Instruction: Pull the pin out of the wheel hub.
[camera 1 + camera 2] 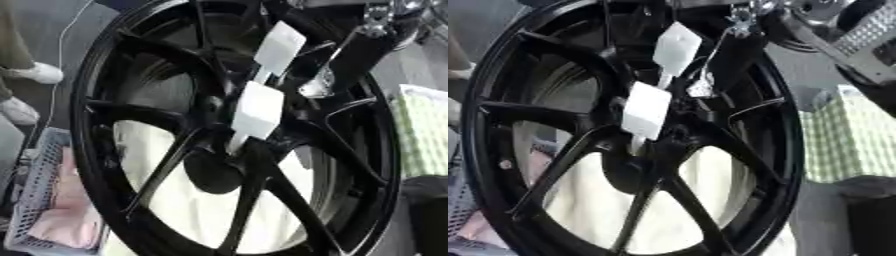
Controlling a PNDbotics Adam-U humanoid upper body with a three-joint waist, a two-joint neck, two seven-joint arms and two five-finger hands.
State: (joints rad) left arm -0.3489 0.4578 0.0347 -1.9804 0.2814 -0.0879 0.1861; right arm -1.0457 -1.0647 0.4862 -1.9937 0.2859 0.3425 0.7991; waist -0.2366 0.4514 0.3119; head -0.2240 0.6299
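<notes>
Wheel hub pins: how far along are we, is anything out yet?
Nothing looks done: two white-tagged pins, the upper pin and the lower pin, both stand in the centre of the black wheel. In hand: the right arm reaches in from the upper right, its hand close beside the upper pin, but whether it grips anything cannot be told. The pull itself is left. The left hand is not in view.

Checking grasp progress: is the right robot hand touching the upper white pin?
Cannot tell. In both views the robot hand merges with the black wheel beside the pin.
</notes>
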